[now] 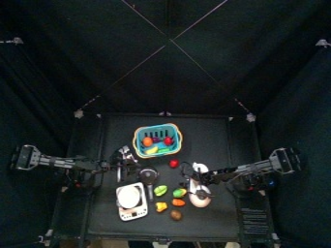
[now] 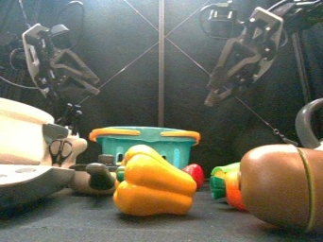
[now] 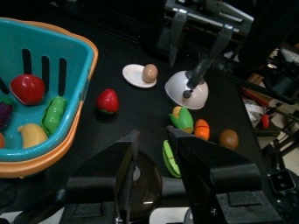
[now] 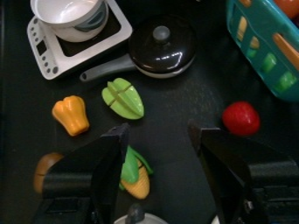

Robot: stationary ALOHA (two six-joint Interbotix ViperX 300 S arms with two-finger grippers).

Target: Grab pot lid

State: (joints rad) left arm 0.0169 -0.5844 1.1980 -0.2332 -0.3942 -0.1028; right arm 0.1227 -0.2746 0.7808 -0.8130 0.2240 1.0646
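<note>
Pepper [image 2: 154,186]: yellow, lies at the front of the counter [image 2: 76,222], close up in the front view.
Brown ball [image 2: 284,186]: at the front right, just beside the orange and green pieces.
Scale [image 4: 73,35]: white, with a white bowl on it, at the front left of the counter.
Pot [image 4: 162,52]: black, stands just beside the scale; its handle points to the front.
Lid [image 4: 163,45]: sits on the pot, knob up, no hand touches it.
Right hand [image 4: 159,140]: wide open, holds nothing, hangs above the green pieces, apart from the lid.
Left hand [image 3: 166,150]: open, empty, above the counter.
Basket [image 3: 38,96]: teal, with toy food inside, at the back of the counter.
</note>
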